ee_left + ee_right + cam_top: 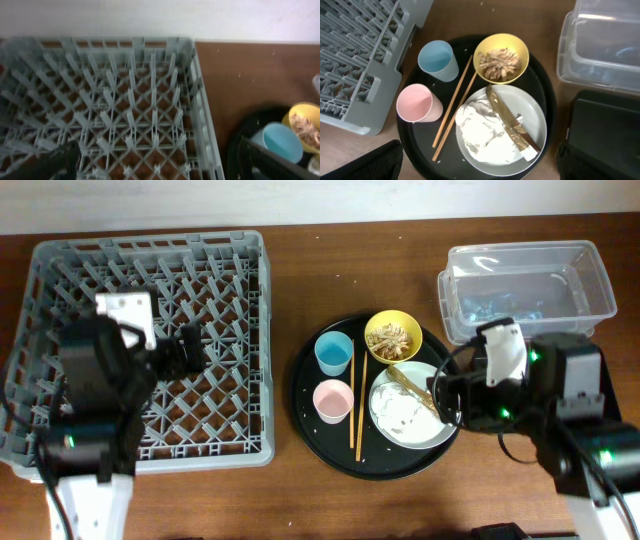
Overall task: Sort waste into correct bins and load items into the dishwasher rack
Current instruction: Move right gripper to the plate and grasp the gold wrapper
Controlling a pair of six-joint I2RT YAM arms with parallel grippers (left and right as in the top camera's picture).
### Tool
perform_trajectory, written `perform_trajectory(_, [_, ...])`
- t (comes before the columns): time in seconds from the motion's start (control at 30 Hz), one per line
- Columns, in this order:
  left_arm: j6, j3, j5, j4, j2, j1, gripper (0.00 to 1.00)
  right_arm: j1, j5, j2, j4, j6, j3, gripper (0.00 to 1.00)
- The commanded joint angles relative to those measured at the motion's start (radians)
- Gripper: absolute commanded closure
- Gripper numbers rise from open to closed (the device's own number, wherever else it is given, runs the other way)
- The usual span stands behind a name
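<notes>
Beneath me lies a dark brown wood-grain tabletop, dotted with a few pale specks. Beyond its far edge I see a plain white wall, bare and evenly lit. The light is soft and flat, casting only faint shadows on the wood

The overhead camera looked straight down on the table. The left wrist view sat close over the rack, the right over the round tray; both showed the blue cup.
</notes>
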Motion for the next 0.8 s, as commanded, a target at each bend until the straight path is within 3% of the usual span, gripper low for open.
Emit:
perform_trajectory(0.0, [0.019, 0.146, 0.012, -0.097, 0.116, 0.007, 0.01, 0.006, -0.030, 0.074, -0.010, -0.006, 0.026, 0.02])
perform_trajectory(0.07, [0.019, 0.155, 0.012, -0.104, 0.148, 0.007, 0.01, 0.005, -0.003, 0.122, -0.010, -0.007, 0.023, 0.00])
perform_trajectory(0.17, [0.019, 0.155, 0.011, -0.105, 0.202, 0.007, 0.01, 0.006, 0.096, 0.258, -0.020, -0.007, 0.014, 0.11])
perform_trajectory(0.3, [0.019, 0.155, 0.011, -0.105, 0.253, 0.007, 0.01, 0.006, 0.188, 0.445, -0.036, -0.006, 0.014, 0.37])
perform_trajectory(0.37, [0.019, 0.155, 0.011, -0.105, 0.280, 0.007, 0.01, 0.013, 0.226, 0.533, -0.025, -0.006, 0.013, 0.45])
perform_trajectory(0.6, [0.019, 0.155, 0.011, -0.105, 0.298, 0.007, 0.01, 0.169, 0.330, 0.629, 0.114, -0.007, -0.037, 0.47])
perform_trajectory(0.77, [0.019, 0.155, 0.011, -0.105, 0.298, 0.007, 0.01, 0.195, 0.369, 0.636, 0.220, -0.008, -0.126, 0.46])
